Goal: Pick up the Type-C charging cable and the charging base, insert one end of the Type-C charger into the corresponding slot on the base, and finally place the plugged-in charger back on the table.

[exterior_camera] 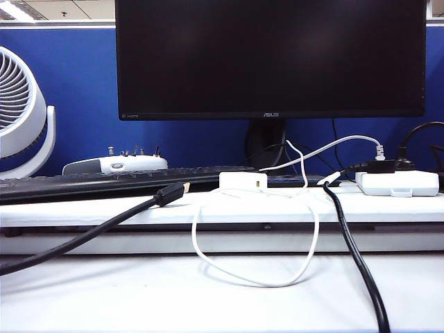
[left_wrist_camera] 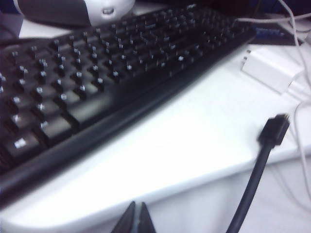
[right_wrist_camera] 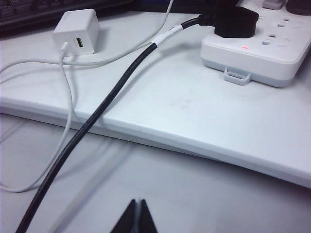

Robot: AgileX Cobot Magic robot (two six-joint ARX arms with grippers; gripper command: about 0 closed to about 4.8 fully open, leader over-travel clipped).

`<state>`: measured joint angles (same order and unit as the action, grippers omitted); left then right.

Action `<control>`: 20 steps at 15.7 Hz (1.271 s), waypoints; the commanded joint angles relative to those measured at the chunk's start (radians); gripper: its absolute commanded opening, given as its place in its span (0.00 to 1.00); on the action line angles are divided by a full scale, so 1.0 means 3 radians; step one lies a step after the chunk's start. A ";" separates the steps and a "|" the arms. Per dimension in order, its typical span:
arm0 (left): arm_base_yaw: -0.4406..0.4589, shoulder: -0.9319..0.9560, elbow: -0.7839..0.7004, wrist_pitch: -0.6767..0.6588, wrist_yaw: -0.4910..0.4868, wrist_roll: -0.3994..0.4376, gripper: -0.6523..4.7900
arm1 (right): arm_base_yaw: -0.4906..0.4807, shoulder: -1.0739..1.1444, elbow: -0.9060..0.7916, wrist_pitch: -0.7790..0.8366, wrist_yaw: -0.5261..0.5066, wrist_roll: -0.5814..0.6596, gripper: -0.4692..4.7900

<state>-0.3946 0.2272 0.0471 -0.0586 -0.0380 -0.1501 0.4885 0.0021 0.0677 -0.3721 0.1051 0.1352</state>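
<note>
The charging base [exterior_camera: 243, 182] is a small white block standing on the table's raised ledge [exterior_camera: 83, 208], below the monitor. The thin white Type-C charging cable [exterior_camera: 274, 284] drops from it over the ledge and loops on the table [exterior_camera: 104, 295]. In the right wrist view the base [right_wrist_camera: 77, 30] shows a green port, and the cable [right_wrist_camera: 69, 92] has its plug end against that face. My right gripper [right_wrist_camera: 138, 213] is shut and empty, low over the table in front of the ledge. My left gripper [left_wrist_camera: 137, 216] is also shut and empty, near the ledge by the keyboard; the base [left_wrist_camera: 272, 68] lies far off.
A black keyboard [exterior_camera: 104, 182] lies on the ledge left of the base. A thick black cable with a gold-tipped plug [exterior_camera: 170, 193] rests on the ledge's edge. A white power strip [exterior_camera: 397, 182] sits at the right, its black cable [exterior_camera: 354, 257] crossing the table. A fan [exterior_camera: 21, 111] stands at the far left.
</note>
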 commanded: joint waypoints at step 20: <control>0.1287 -0.0754 -0.0130 -0.0376 0.0139 0.0500 0.11 | -0.0112 -0.0004 -0.0017 0.0020 -0.0051 0.0009 0.09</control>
<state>-0.0078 0.0029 0.0093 -0.1608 0.0063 0.0029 0.4755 0.0021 0.0673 -0.3710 0.1009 0.1352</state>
